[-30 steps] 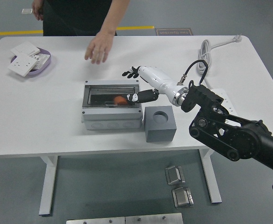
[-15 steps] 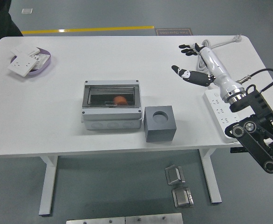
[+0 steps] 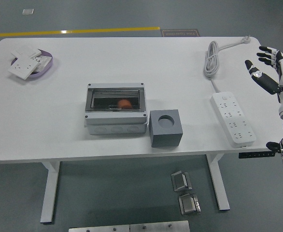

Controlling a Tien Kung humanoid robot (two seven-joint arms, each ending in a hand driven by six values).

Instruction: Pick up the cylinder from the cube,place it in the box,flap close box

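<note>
From the head view, I have the right hand (image 3: pixel 271 72) hanging off the desk's right edge, fingers spread and holding nothing; my left arm isn't in the picture at all.

The grey box (image 3: pixel 116 109) sits around the middle of the desk (image 3: pixel 132 58), a little toward the near edge. Through its clear flap (image 3: pixel 115 100) I can make out the orange cylinder (image 3: pixel 124 103) lying inside; I read the flap as down over it, though the glare makes that hard to swear to. Just beside the box's right near corner, looking to touch it, stands the grey cube (image 3: pixel 166 127), its round socket bare.

My read on the cylinder: small, rigid, probably light, with a smooth round side that would roll or slip under a loose pinch. I'd take it across its middle with thumb against two fingers. The flap looks like thin stiff plastic on a hinge, so I'd press it near its free edge and gently.

Toward the right edge lie a white power strip (image 3: pixel 233 118) and its coiled cable (image 3: pixel 212 59). At the far left corner, a purple tray (image 3: pixel 49 66) carries white wall switches (image 3: pixel 21 66).
</note>
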